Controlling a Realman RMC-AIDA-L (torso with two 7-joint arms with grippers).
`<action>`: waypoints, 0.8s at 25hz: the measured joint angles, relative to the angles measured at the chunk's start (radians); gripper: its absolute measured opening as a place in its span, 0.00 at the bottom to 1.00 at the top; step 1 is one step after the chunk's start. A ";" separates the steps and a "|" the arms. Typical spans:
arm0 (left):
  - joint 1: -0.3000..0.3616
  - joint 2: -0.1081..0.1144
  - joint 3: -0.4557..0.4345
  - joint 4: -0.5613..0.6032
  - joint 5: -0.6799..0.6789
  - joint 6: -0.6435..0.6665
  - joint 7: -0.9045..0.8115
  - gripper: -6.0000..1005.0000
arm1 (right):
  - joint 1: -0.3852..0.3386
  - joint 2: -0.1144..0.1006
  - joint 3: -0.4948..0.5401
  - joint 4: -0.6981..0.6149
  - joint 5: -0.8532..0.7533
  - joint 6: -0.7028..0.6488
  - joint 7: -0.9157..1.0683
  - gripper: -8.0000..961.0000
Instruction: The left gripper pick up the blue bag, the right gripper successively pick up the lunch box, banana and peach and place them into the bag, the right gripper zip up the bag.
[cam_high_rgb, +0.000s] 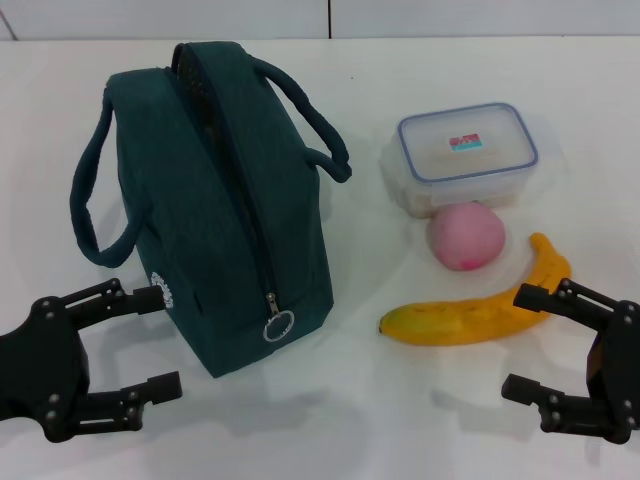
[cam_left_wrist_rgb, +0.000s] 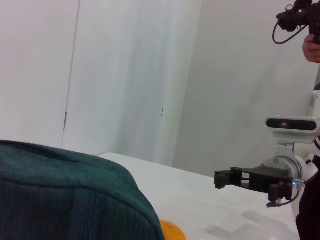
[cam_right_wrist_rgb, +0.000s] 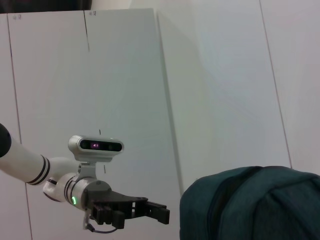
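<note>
The blue bag (cam_high_rgb: 225, 200) stands upright on the white table (cam_high_rgb: 350, 420), zipper shut, its ring pull (cam_high_rgb: 278, 325) hanging at the near end. My left gripper (cam_high_rgb: 150, 340) is open just left of the bag's near corner, one finger close to the white logo (cam_high_rgb: 165, 291). The lunch box (cam_high_rgb: 466, 155) lies at the back right, the pink peach (cam_high_rgb: 466, 236) right in front of it, and the banana (cam_high_rgb: 480, 310) curves in front of the peach. My right gripper (cam_high_rgb: 530, 340) is open with its upper finger by the banana's right end. Bag fabric (cam_left_wrist_rgb: 65, 200) fills the lower left of the left wrist view.
A white wall (cam_high_rgb: 320, 18) runs behind the table. In the left wrist view the right gripper (cam_left_wrist_rgb: 250, 179) hangs over the table, with a person's hand holding a camera (cam_left_wrist_rgb: 300, 20) at the edge. The right wrist view shows the left gripper (cam_right_wrist_rgb: 130, 210) beside the bag (cam_right_wrist_rgb: 255, 205).
</note>
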 joint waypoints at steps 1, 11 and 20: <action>0.000 0.000 0.000 0.000 0.000 0.000 -0.001 0.87 | 0.000 0.000 0.000 0.000 0.000 0.000 0.000 0.90; 0.005 0.007 -0.045 0.004 -0.036 0.000 -0.144 0.86 | 0.001 0.000 0.000 0.001 0.000 -0.007 0.000 0.90; -0.097 0.123 -0.221 -0.023 -0.103 -0.039 -0.785 0.86 | 0.000 0.000 -0.002 0.001 0.000 -0.014 0.001 0.90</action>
